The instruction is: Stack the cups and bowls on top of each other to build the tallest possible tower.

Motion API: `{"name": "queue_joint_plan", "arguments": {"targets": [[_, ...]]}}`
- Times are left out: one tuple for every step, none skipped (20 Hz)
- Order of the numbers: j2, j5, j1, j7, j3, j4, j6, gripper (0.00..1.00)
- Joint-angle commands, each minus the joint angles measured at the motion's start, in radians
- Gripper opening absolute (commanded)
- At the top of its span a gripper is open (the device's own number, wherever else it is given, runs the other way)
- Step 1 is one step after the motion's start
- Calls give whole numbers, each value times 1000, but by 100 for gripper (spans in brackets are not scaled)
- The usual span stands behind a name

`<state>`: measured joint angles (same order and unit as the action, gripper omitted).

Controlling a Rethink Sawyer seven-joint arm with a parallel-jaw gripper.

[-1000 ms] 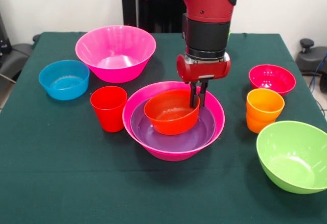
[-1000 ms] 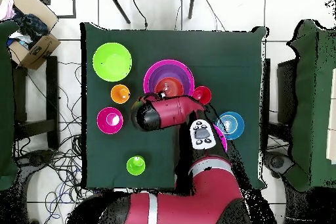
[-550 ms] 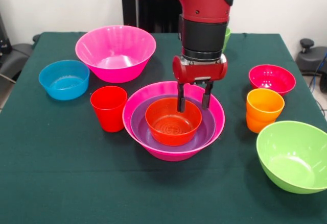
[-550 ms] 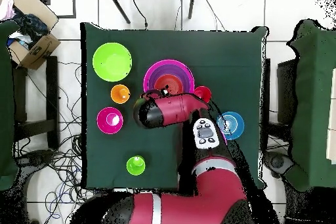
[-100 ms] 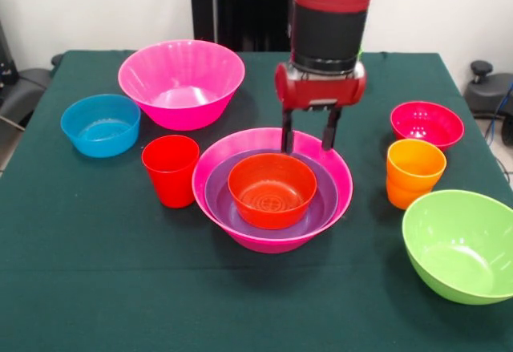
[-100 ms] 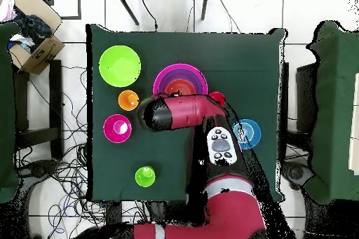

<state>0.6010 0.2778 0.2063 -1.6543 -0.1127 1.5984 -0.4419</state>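
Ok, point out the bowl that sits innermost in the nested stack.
The orange-red bowl. It rests inside the purple bowl, which lies in the pink bowl; the other bowls stand alone on the table.

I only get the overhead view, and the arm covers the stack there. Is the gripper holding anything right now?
Observer: No. The gripper is open, its fingers apart and empty, just above the far rim of the stack.
Operator: Is the top bowl seated properly?
Observer: Yes. The small orange-red plastic bowl sits level inside the purple plastic bowl, which is nested in a large hot-pink plastic bowl.
Operator: What does the arm hide from me beyond the stack?
Observer: A second large hot-pink plastic bowl, upright and empty, standing next to the small blue plastic bowl.
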Motion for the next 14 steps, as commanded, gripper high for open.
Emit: {"name": "queue_joint_plan", "arguments": {"targets": [[38, -77, -81, -160, -20, -52, -200, 100], [36, -92, -96, -189, -6, -57, -214, 100], [31, -102, -114, -215, 13, -68, -230, 100], [23, -117, -128, -244, 30, -76, -242, 100], [12, -134, -145, -278, 50, -89, -263, 100], [-1, -139, -164, -300, 72, -106, -271, 100], [-15, -144, -182, -323, 94, -122, -280, 100], [-29, -152, -192, -335, 108, -130, -271, 100], [-45, -158, -201, -347, 118, -139, -263, 100], [-59, -162, -205, -354, 124, -148, -256, 100], [-74, -167, -210, -361, 130, -156, -250, 100], [-82, -170, -207, -359, 131, -157, -246, 100], [-94, -173, -206, -358, 134, -162, -242, 100], [-105, -175, -206, -368, 139, -163, -231, 100]]}}
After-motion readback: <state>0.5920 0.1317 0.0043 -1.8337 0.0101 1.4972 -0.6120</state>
